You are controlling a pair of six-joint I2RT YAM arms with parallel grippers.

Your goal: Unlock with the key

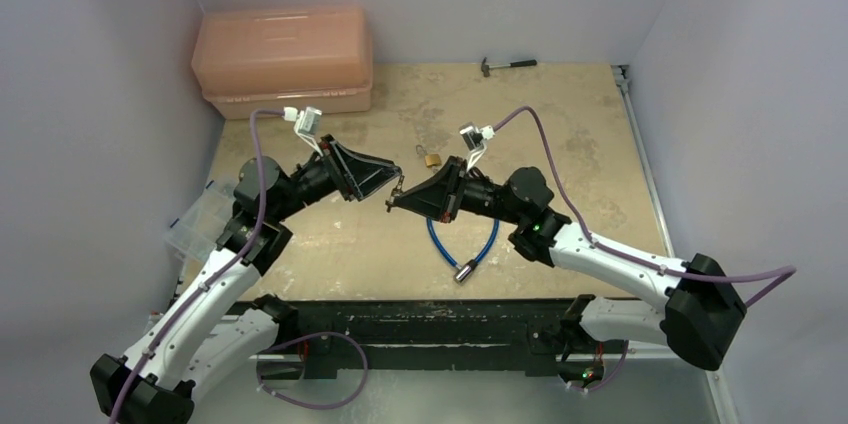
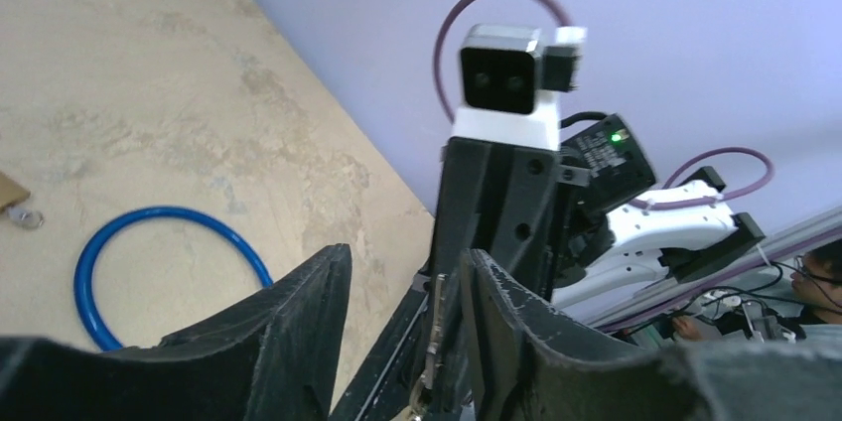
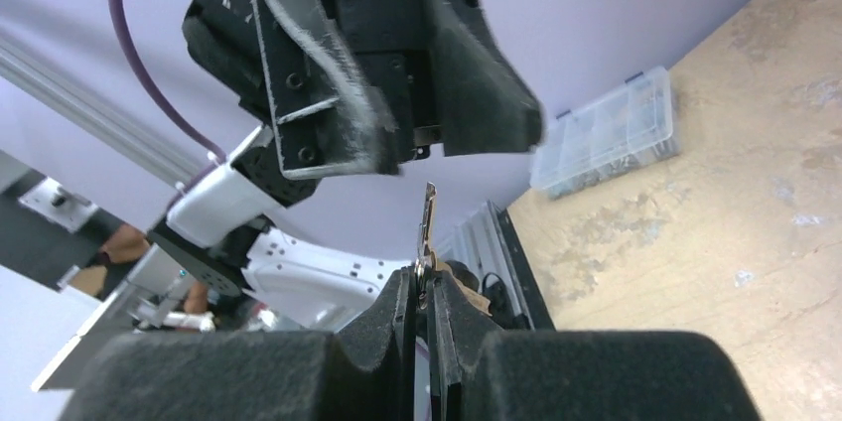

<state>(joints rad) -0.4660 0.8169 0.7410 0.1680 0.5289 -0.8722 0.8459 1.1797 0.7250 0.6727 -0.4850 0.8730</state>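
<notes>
The key point(image 3: 428, 224) is a thin silvery blade held edge-on in my right gripper point(image 3: 425, 287), which is shut on its head and holds it above the table. My left gripper point(image 2: 407, 277) is open. The key's blade point(image 2: 436, 327) stands between its two fingers, close to the right finger point(image 2: 511, 327), and I cannot tell whether they touch. In the top view the two grippers meet tip to tip, left point(image 1: 396, 180) and right point(image 1: 393, 205). The brass padlock point(image 1: 432, 158) lies on the table just beyond them, apart from both.
A blue cable loop point(image 1: 462, 242) with a silver cylindrical end point(image 1: 464, 271) lies under the right arm. A pink box point(image 1: 283, 59) stands at the back left, a small hammer point(image 1: 508, 65) at the back. A clear organiser box point(image 1: 200, 219) sits at the left edge.
</notes>
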